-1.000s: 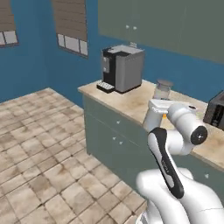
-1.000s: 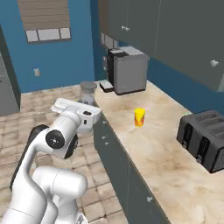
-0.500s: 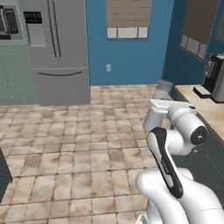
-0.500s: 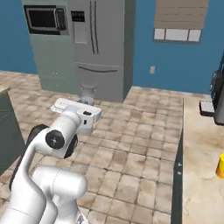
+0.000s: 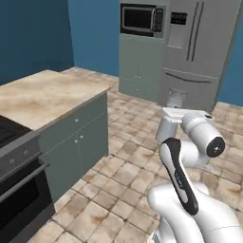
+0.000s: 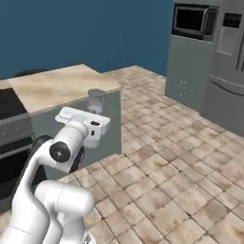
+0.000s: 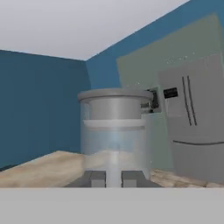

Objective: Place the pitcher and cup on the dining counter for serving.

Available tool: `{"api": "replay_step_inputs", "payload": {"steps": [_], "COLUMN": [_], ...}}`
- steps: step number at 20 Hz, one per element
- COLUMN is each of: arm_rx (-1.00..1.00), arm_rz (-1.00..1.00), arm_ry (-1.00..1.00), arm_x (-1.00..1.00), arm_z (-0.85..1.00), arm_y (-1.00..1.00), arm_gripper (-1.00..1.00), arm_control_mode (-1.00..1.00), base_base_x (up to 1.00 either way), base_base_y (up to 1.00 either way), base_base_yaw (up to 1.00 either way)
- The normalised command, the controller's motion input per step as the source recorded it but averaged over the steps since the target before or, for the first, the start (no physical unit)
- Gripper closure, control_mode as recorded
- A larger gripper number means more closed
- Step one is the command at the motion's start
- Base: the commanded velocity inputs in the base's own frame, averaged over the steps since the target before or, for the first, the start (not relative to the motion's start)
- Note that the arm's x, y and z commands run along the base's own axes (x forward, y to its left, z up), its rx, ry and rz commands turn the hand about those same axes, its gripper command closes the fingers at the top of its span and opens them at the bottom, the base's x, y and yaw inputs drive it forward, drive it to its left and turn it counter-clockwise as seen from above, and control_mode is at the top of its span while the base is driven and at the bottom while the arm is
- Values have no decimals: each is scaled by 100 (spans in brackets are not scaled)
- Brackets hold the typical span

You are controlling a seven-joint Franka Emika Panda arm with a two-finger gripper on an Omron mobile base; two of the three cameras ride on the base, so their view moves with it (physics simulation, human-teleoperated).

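The pitcher (image 7: 114, 131), a translucent grey cylinder with a grey lid, stands upright between my fingers. My gripper (image 7: 114, 178) is shut on its lower part. From the base cameras the pitcher (image 5: 176, 98) (image 6: 96, 100) rises above my white hand, carried in the air over the tiled floor, and my gripper (image 5: 174, 106) (image 6: 95, 111) holds it from the side. The dining counter (image 5: 45, 95) (image 6: 52, 86), beige marble, lies to the left, a dark rounded stool back (image 6: 27, 73) at its far edge. The cup is out of view.
A black stove (image 5: 12, 130) sits at the near end of the counter, beside grey-green cabinets (image 5: 78, 144). A steel fridge (image 5: 199, 47) and a built-in microwave (image 5: 140, 18) stand against the blue far wall. Tiled floor (image 6: 190, 162) spreads between them.
The whole scene has swung: the base has turned away from the coffee-machine counter, past the fridge, toward the stove counter. The pitcher stays in my shut gripper.
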Motion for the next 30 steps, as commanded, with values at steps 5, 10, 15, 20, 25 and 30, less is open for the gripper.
{"api": "replay_step_inputs", "payload": {"steps": [5, 10, 15, 20, 25, 30], "arm_rx": [0, 0, 0, 0, 0, 0], "arm_rz": [0, 0, 0, 0, 0, 10], "arm_ry": [0, 0, 0, 0, 0, 2], "arm_x": [0, 0, 0, 0, 0, 20], "arm_z": [0, 0, 0, 0, 0, -3], "arm_y": [0, 0, 0, 0, 0, -8], "arm_gripper": [100, 100, 100, 100, 100, 100], "arm_control_mode": [100, 100, 100, 100, 100, -100], "base_base_x": [64, 100, 100, 100, 100, 80], "base_base_y": [2, -25, -77, -76, -74, -41], "base_base_yaw": [85, 64, 40, 39, 39, 36]}}
